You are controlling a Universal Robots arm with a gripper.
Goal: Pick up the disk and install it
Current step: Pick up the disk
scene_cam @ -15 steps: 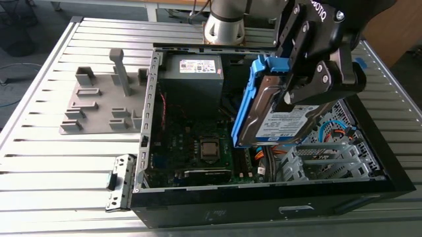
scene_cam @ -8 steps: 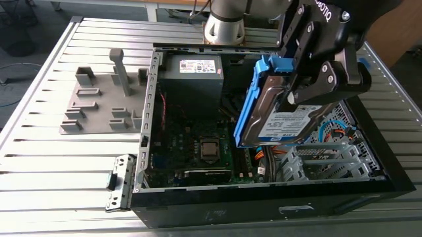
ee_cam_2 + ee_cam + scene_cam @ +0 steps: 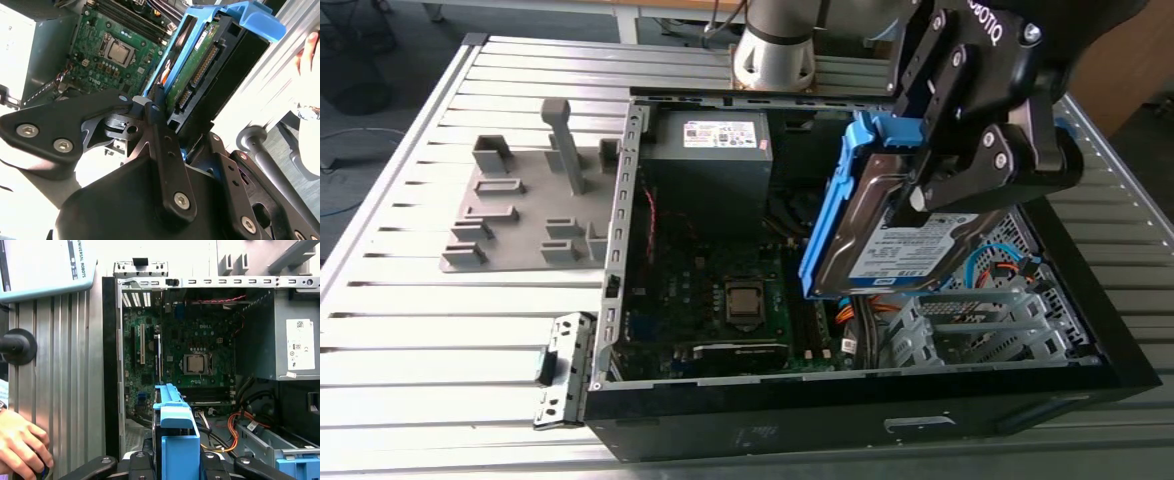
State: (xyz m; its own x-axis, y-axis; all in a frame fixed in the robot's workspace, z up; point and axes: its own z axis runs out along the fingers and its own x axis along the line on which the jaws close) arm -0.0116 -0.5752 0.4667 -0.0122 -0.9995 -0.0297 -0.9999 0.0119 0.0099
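Above the open black computer case (image 3: pixel 854 425), toward the exterior view's right, we see the black two-fingered gripper (image 3: pixel 910 197) holding the disk (image 3: pixel 907 255), a flat rectangular dark metal hard drive with a white-and-blue label, framed by a blue plastic bracket. Its jaws are closed on the drive across the two broad faces, one finger pressing the labelled side near the upper end. The disk stands on edge, tilted, and appears to hang clear of the case's contents, over the perforated metal drive cage (image 3: pixel 987 330) and the orange cables (image 3: pixel 870 312) and beside the green motherboard (image 3: pixel 720 300); the grey power-supply box (image 3: pixel 710 175) sits at the case's far end in the exterior view. In the second wrist view the drive's row of connector pins (image 3: pixel 200 70) lies bare (a part we would keep off). We judge the drive stiff, dense for its size and sensitive to knocks, with smooth metal faces that could slip, while the bracket looks thin and likely to flex. A hold on the metal body, as here, seems sounder than one on the blue frame. In the first wrist view a person's hand (image 3: pixel 20 440) is at the slatted aluminium table (image 3: pixel 65 365), apart from the case.
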